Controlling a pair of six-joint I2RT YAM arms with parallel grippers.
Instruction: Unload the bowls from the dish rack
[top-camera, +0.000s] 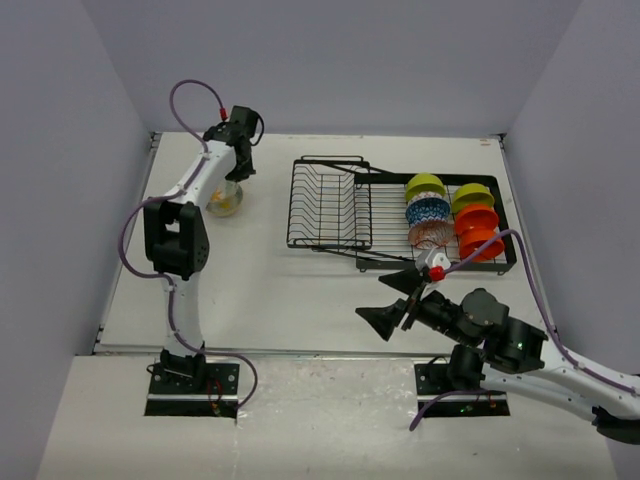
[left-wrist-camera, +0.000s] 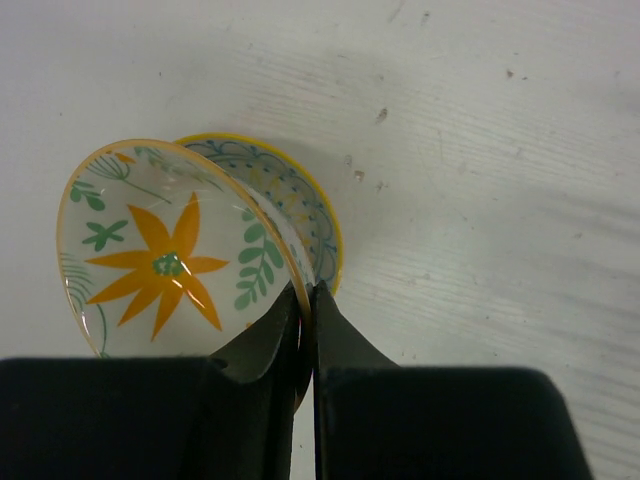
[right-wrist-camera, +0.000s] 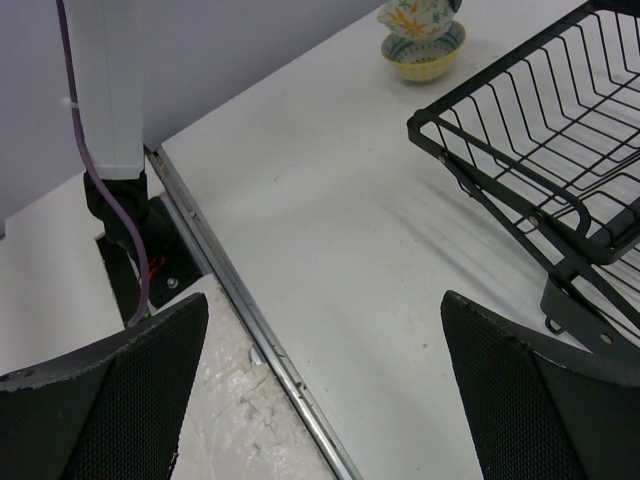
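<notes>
White tabletop (top-camera: 270, 290), pale grey walls (top-camera: 60, 150) on three sides, and we have plenty to watch. At 3 o'clock from the table's middle sits the black wire dish rack (top-camera: 325, 205), with its raised basket section on the left and its flat framed section on the right. In that flat part we count six bowls standing on edge in two rows. The left row, far to near, is a lime green bowl (top-camera: 425, 186), a blue-patterned bowl (top-camera: 428, 210) and a pinkish-patterned bowl (top-camera: 430, 233). The right row is a second lime green bowl (top-camera: 472, 197) and two orange bowls (top-camera: 477, 220).

Over at 10 o'clock, the left gripper (left-wrist-camera: 305, 295) is pinched tight on the rim of a cream floral bowl (left-wrist-camera: 170, 260) with an orange flower painted inside, and holds it tilted. Just beneath it a yellow-rimmed bowl (left-wrist-camera: 300, 195) with blue patterning rests on the table. We cannot tell whether the two touch.

Down at 5 o'clock, the right gripper (right-wrist-camera: 320, 390) hangs with its jaws spread wide and nothing between them, near the rack's near edge.
</notes>
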